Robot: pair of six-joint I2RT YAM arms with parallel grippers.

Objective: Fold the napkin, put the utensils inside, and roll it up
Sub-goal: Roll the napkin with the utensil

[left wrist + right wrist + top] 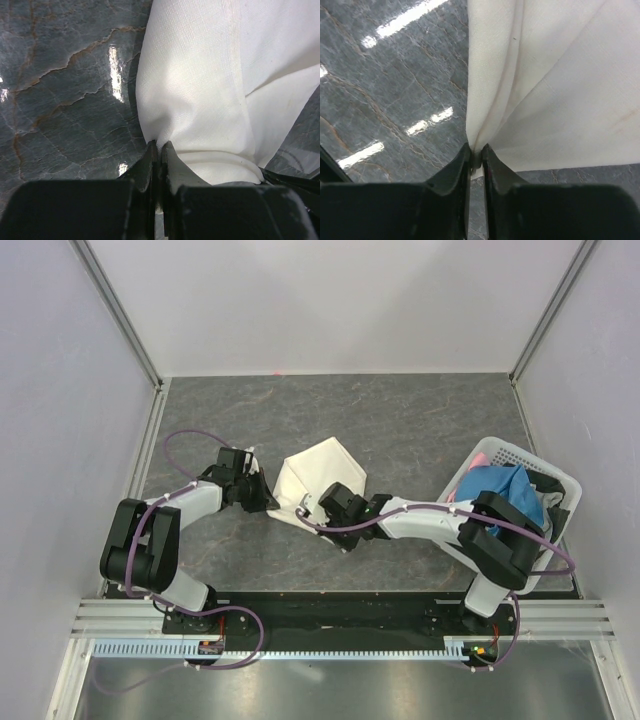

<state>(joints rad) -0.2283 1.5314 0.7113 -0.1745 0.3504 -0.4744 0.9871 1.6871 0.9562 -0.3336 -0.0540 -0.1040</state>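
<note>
The cream-white napkin (320, 475) lies partly folded on the dark marbled table, between the two arms. My left gripper (268, 498) is shut on the napkin's near-left corner; in the left wrist view the cloth (210, 90) bunches up out of the closed fingertips (159, 146). My right gripper (322, 508) is shut on the napkin's near edge, and in the right wrist view the cloth (555, 90) rises in folds from between the tips (476, 149). The utensils are out of view.
A white plastic basket (520, 462) stands at the right edge of the table, holding a blue cloth (505, 490) and a bit of pink cloth (480, 455). Grey walls enclose the table on three sides.
</note>
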